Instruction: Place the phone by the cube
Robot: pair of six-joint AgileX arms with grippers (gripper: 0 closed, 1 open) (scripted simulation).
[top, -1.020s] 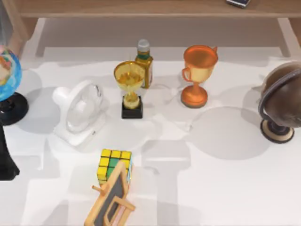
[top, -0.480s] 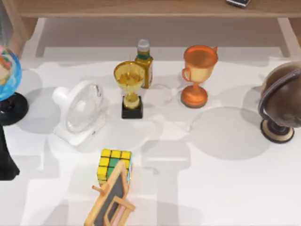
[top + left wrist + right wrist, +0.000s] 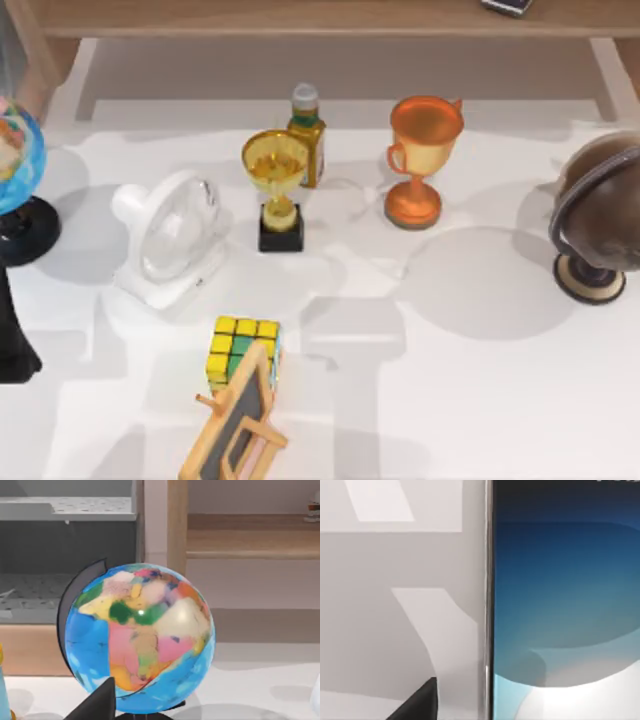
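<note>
One phone (image 3: 560,605) is on record, lying flat on a pale surface directly beneath the right gripper (image 3: 417,705). Its position on the table (image 3: 480,400) cannot be told, nor whether that gripper is spread or pressed together. In my judgement the step in hand is the approach to pick-up, with nothing yet carried. The next move calls for a grip across the phone's narrow sides, a lift, and a carry to the bare patch beside the cube (image 3: 240,350). One cube stands near the table's near edge, left of centre, with one easel (image 3: 235,430) close against its near side. Further count: two trophies, a gold trophy (image 3: 274,170) and an orange trophy (image 3: 424,130); two globes, a blue globe (image 3: 15,160) at the left edge and a brown globe (image 3: 600,220) at the right edge; one fan (image 3: 170,235); one bottle (image 3: 306,130). The left arm (image 3: 12,345) is parked at the left edge.
</note>
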